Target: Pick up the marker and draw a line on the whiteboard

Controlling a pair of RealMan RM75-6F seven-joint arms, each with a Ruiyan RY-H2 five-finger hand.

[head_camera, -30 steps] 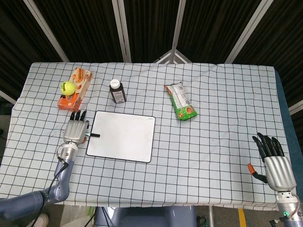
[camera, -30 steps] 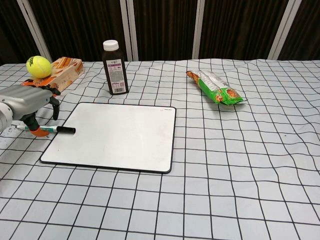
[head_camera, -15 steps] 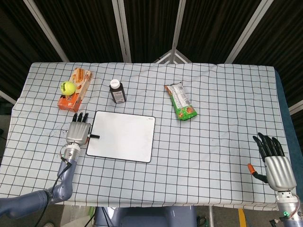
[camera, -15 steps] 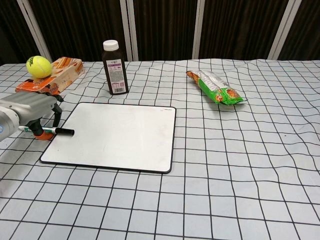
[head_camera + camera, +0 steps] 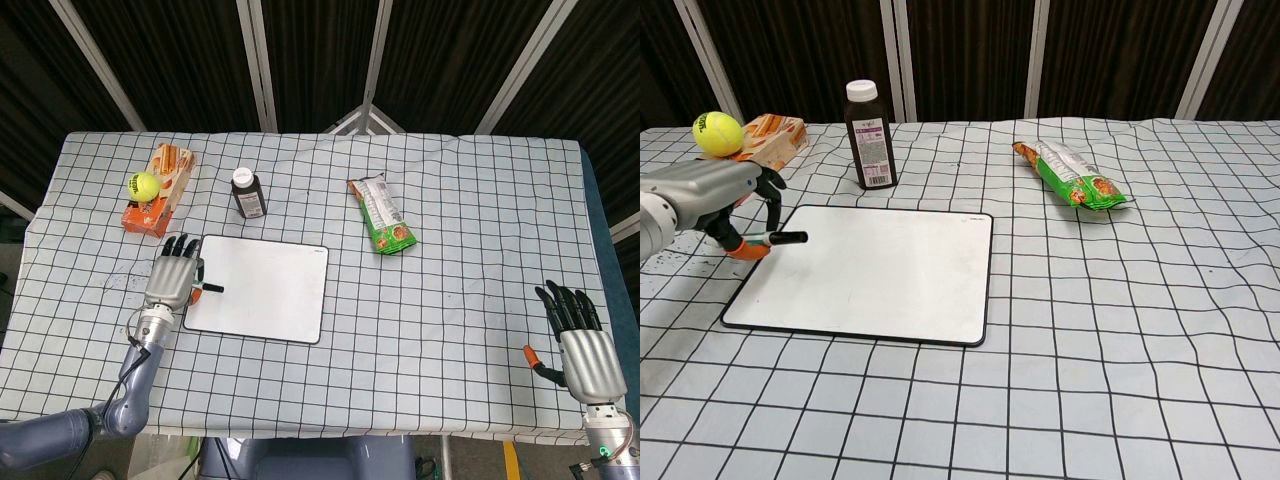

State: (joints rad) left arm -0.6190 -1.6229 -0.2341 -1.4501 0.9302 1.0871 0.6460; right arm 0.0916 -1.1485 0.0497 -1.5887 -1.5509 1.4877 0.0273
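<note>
The white whiteboard [image 5: 265, 290] [image 5: 880, 270] with its dark rim lies flat left of the table's middle. My left hand [image 5: 175, 283] [image 5: 710, 195] is at the board's left edge and pinches the marker [image 5: 207, 290] [image 5: 778, 239]. The marker lies about level, and its black capped end pokes out over the board's left edge. My right hand [image 5: 578, 335] rests near the table's front right corner with its fingers spread and nothing in it; the chest view does not show it.
A tennis ball [image 5: 143, 184] [image 5: 718, 133] sits on an orange box [image 5: 165, 170] [image 5: 775, 135] at the back left. A dark bottle with a white cap [image 5: 248, 194] [image 5: 870, 122] stands behind the board. A green snack bag [image 5: 381, 213] [image 5: 1072, 176] lies right of the middle.
My left hand has lifted the marker a little and carried it right, so its capped end now reaches further over the board. The right hand has not moved.
</note>
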